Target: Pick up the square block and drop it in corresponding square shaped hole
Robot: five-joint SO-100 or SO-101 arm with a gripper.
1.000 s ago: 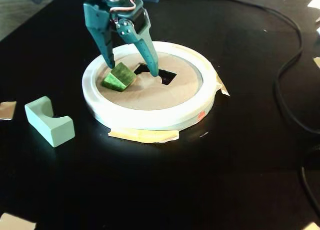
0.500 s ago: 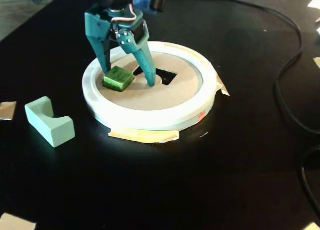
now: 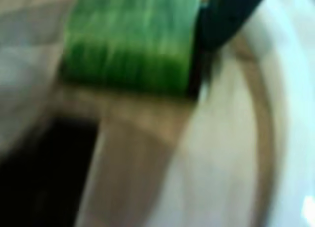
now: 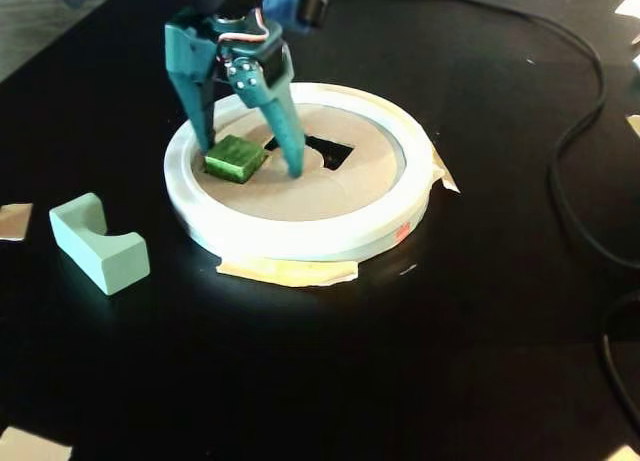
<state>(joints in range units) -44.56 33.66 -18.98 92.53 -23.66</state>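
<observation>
The square block (image 4: 235, 156) is sitting in its hole in the tan round panel (image 4: 310, 191), over on the left part of it as I see it in the fixed view, just inside the thick white rim (image 4: 300, 236). The hand (image 4: 250, 159) is straddling it with the fingers spread wide: one teal finger (image 4: 203, 121) just beside the block on its left, right by the rim, the other one (image 4: 288, 136) coming down on its right with the tip at the panel. I can't tell if either finger really touches the block. Nothing is gripped, the cube sits sunk in its hole in the panel.

The arch shaped hole (image 4: 330, 153) is just right of that right finger, near the middle of the panel, partly hidden behind it.

The wrist view is a blurry mess, but the block (image 3: 130, 40) fills the top, with a dark finger at its right side and a dark cutout at lower left.

Further out on the black worktop (image 4: 400, 361): a pale mint block with a curved notch (image 4: 98, 243) lies left of the ring, well apart from it, and some tan tape (image 4: 288, 272) sticks out from under the rim at the front.
</observation>
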